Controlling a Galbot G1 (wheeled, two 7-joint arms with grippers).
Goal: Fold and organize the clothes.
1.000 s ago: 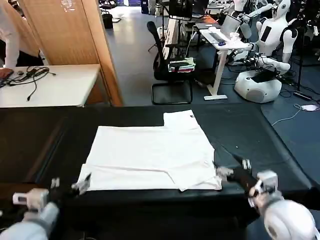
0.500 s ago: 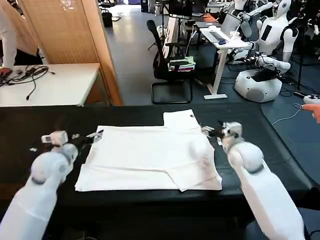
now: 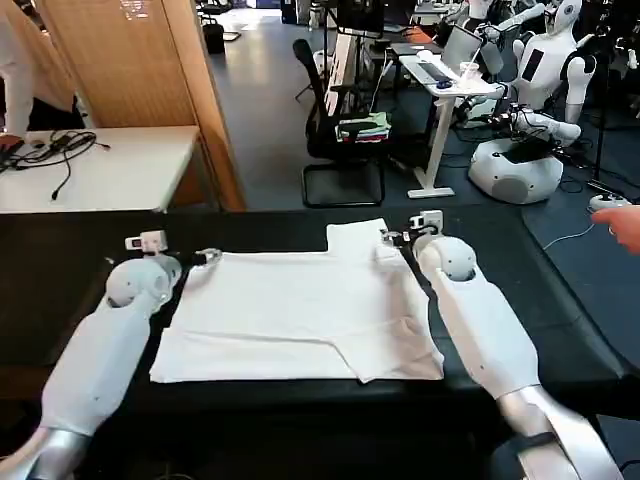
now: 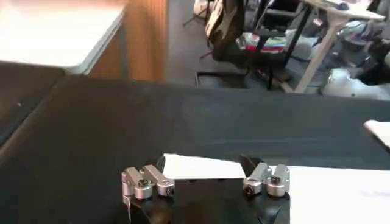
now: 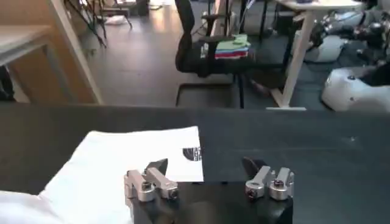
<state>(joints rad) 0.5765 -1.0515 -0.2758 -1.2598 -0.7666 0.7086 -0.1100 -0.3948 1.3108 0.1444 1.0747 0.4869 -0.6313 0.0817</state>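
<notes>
Head view: T-shirt (image 3: 300, 315) lies part-folded on black table (image 3: 60, 300); both grippers reach its far corners.
Left wrist: left gripper (image 4: 204, 181) spread over a corner.
Right wrist: right gripper (image 5: 207, 179) spread, seemingly at the sleeve.
Next: pinch, fold toward the robot.

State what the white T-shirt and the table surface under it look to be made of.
T-shirt: soft matte woven or knit fabric, likely cotton; it lies limp with creases and folded edges. Table surface: black, matte and smooth, possibly a mat or cloth cover; its material is unclear.
</notes>
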